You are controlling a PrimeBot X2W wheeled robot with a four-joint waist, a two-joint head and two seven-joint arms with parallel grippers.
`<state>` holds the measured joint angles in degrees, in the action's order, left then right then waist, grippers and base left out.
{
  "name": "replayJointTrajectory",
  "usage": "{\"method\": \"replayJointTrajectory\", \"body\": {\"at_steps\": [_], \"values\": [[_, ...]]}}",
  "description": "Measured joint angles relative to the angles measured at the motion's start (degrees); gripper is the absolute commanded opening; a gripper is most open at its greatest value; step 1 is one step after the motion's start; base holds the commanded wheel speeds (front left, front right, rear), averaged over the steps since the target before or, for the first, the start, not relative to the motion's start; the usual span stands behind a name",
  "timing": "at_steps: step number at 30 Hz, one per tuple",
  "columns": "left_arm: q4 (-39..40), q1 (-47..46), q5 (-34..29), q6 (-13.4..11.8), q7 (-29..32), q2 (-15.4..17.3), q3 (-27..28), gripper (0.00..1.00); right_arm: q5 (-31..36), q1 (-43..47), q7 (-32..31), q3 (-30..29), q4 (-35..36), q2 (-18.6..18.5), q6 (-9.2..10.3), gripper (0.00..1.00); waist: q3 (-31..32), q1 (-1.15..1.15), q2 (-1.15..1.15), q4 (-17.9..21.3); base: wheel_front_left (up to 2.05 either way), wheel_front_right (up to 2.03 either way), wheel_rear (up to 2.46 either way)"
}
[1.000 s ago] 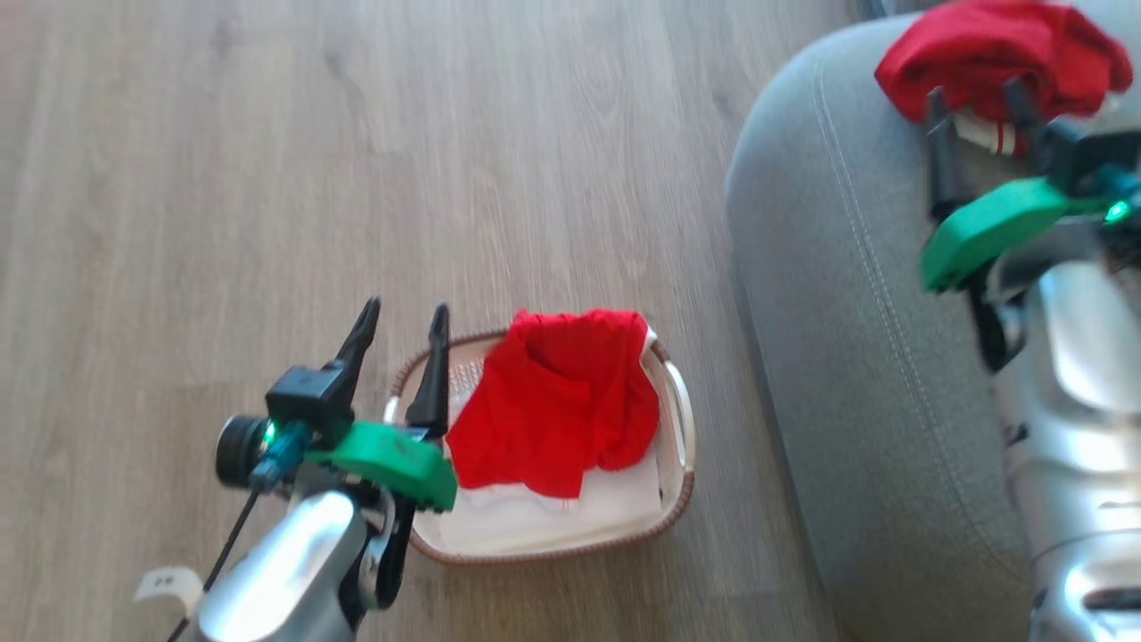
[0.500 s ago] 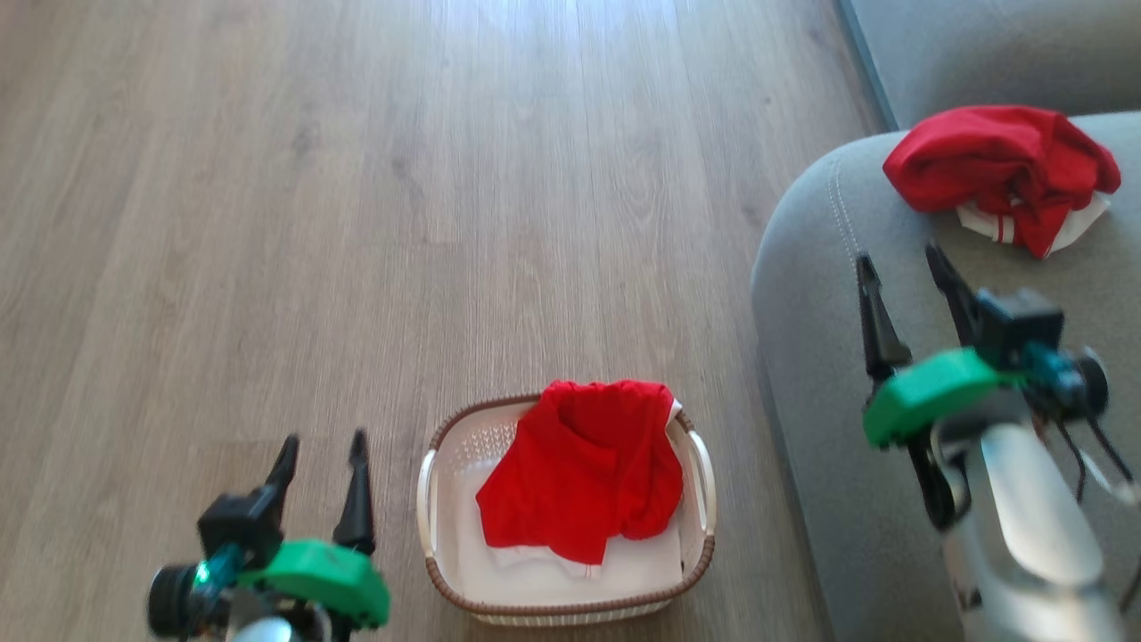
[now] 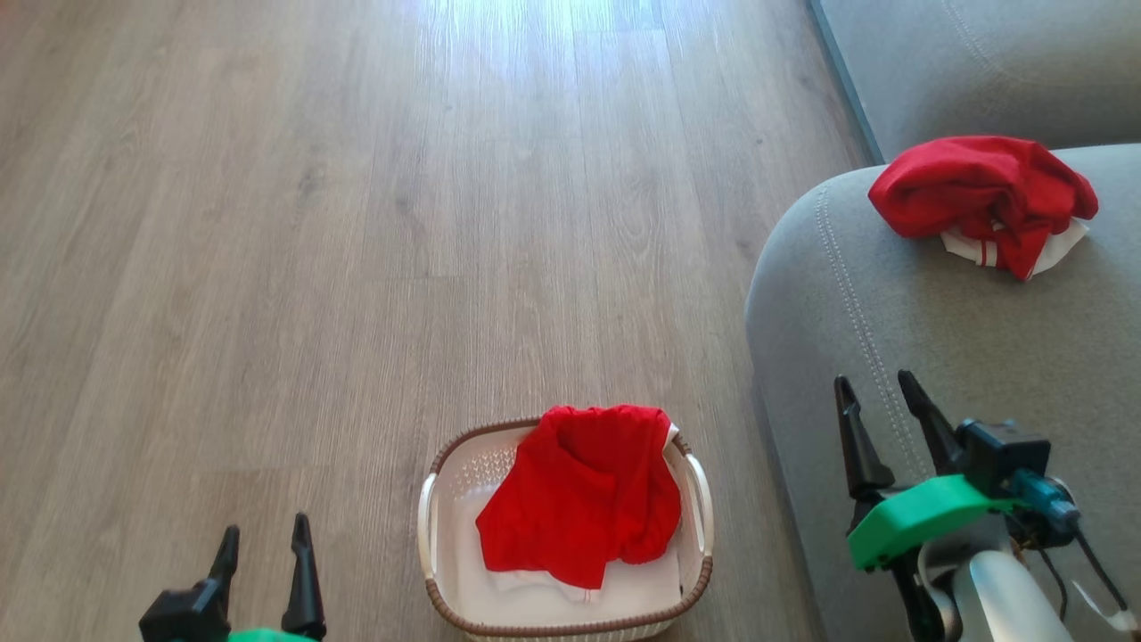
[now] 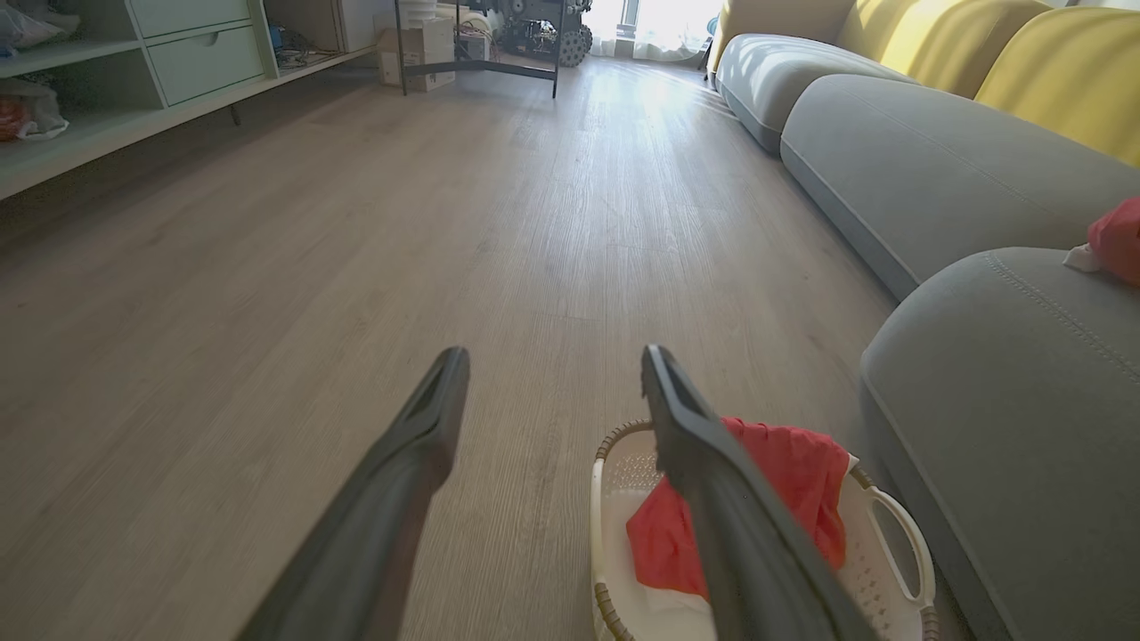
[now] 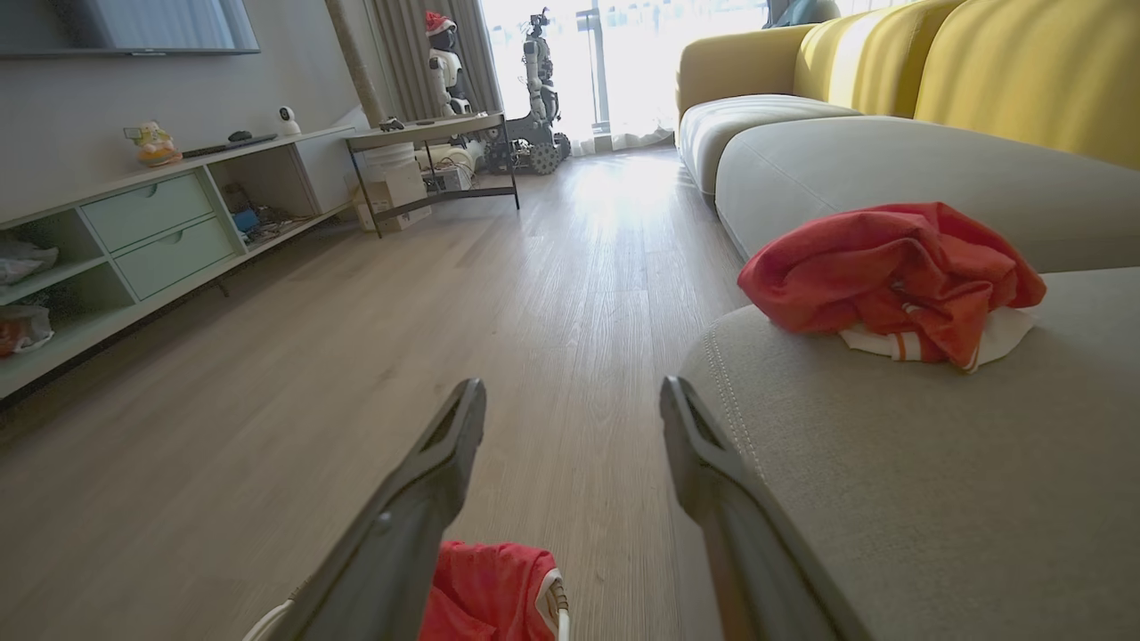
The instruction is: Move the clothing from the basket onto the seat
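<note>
**Left end effector** [image 3: 266, 526]: fingers parted, nothing between them. It hangs high over the floor [image 3: 357, 267], just left of the basket [image 3: 472, 435].

**Right end effector** [image 3: 874, 383]: fingers parted and empty. It is above the seat's [image 3: 980, 357] rounded front corner, well apart from the seat garment [image 3: 972, 187].

**Basket garment** [image 3: 579, 490]: red and crumpled, heaped toward the basket's right half, with its top fold riding up over the far rim. White cloth lies under it (trim or a separate layer, I cannot tell).

- Likely handling: light, limp, no stiffness. It should drape and trail once lifted, and could snag on the rim.
- Best hold: the raised ridge of folds near the middle, pinched deep enough to gather several layers.

**Seat garment**: red bundle with striped white trim showing beneath. It is already delivered, so the task looks half done.

**Surfaces**: wood-look plank floor, smooth. The seat is grey upholstery with a stitched seam, soft and forgiving for a drop.

**Room**: yellow back cushions [image 5: 1024, 71], a low shelf unit with drawers [image 5: 151, 223] and a bright window at the far end.
</note>
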<state>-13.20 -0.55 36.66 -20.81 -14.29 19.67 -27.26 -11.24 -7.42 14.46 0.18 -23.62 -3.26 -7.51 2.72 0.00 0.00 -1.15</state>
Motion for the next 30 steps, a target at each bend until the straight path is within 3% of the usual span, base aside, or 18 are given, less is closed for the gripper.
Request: {"method": "replayJointTrajectory", "body": {"at_steps": [18, 30], "values": [[-1.0, 2.0, -2.0, 3.7, 0.0, 0.2, 2.6, 1.0, -0.9, 2.4, 0.0, 1.7, 0.6, 0.1, 0.0, 1.0, 0.7, 0.0, 0.0, -0.1, 0.0, 0.0, 0.0], [-2.4, 2.0, -3.1, 4.3, 0.0, 0.0, 3.2, 1.0, -0.9, 2.4, 0.0, 1.7, 0.4, 0.1, 0.0, 1.0, 1.1, 0.0, 0.0, -0.3, 0.0, 0.0, 0.0]]}}
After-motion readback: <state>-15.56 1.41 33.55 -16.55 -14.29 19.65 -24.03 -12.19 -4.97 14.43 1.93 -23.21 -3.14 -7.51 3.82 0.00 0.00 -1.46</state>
